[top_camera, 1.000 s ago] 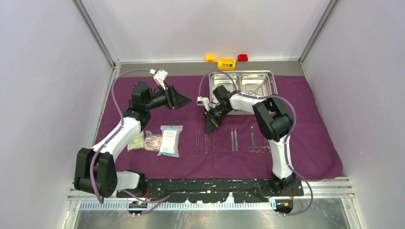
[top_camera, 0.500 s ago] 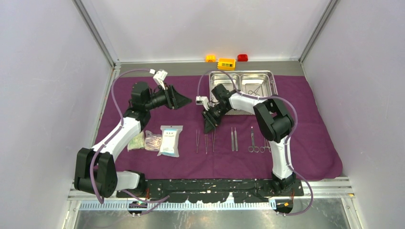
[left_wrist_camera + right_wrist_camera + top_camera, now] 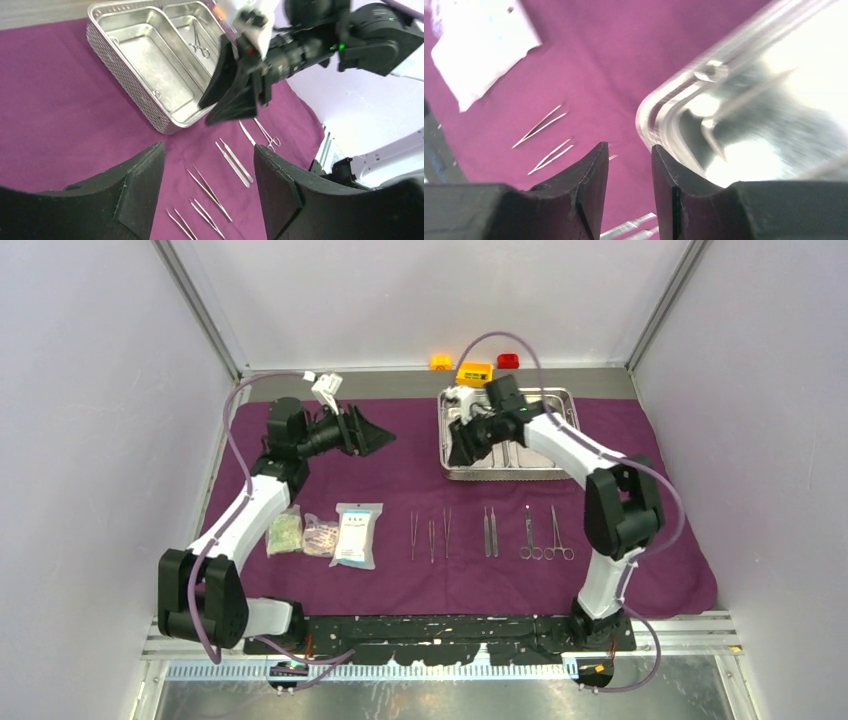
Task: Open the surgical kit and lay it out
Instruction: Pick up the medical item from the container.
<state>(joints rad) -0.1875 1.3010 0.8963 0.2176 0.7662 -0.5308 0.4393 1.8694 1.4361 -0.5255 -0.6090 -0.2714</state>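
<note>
From above, the purple cloth [image 3: 640, 520] covers the table. The steel tray [image 3: 510, 476] sits at its far edge; packets [image 3: 357, 534] and a row of tweezers [image 3: 446, 532] lie along its near edge. The right gripper [image 3: 458, 455] hangs over the tray's left compartment, and the left gripper [image 3: 385, 437] hovers over the cloth's far left.

The left wrist view shows its jaws wide and empty. A clamp [image 3: 198, 45] lies in the tray's farther compartment.

The right wrist view shows jaws narrowly parted and empty at the tray's corner. Descending there, a finger would likely clip the rim and shove the tray.
</note>
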